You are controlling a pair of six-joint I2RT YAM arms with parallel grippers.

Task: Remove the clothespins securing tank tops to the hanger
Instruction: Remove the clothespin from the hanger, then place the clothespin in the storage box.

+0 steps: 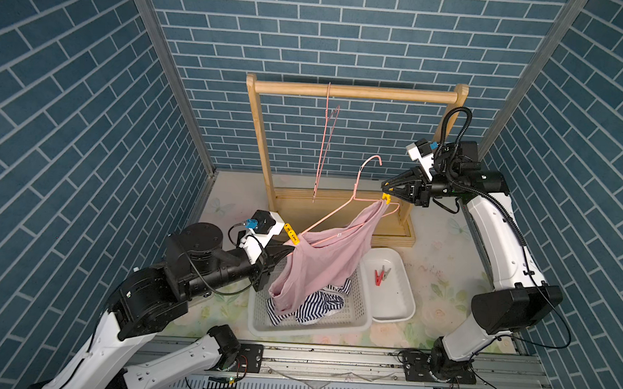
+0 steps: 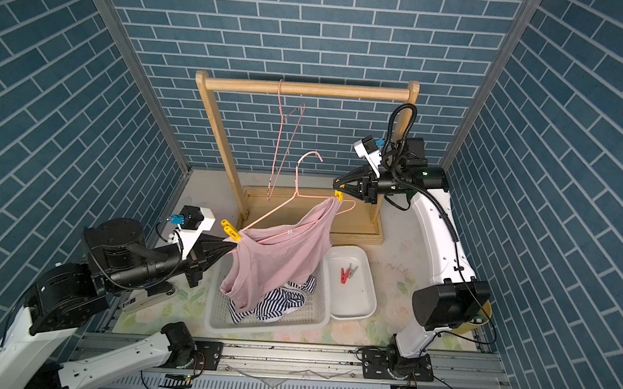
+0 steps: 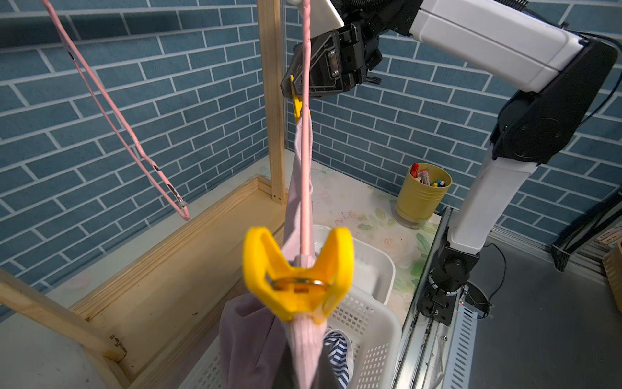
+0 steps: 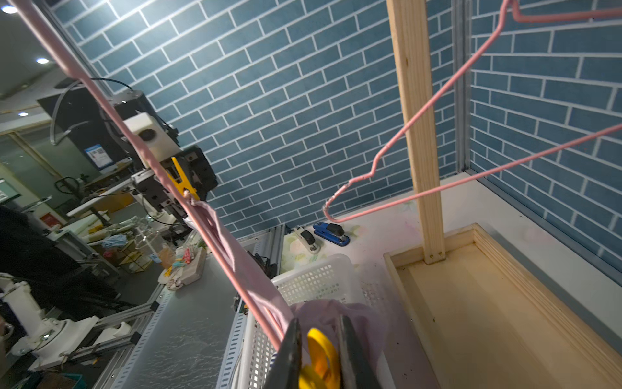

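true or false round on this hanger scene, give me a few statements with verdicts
1. The striped top lies in the basket. True.
2. The red clothespin is clipped to a hanger. False: it lies in the white tray beside the grey clothespin.
3. The right gripper has its jaws on a yellow clothespin. True.
4. Both hangers hang on the wooden rail. False: only the bare hanger does; the loaded hanger, carrying the pink top, is off the rail, its low end in the shut left gripper.
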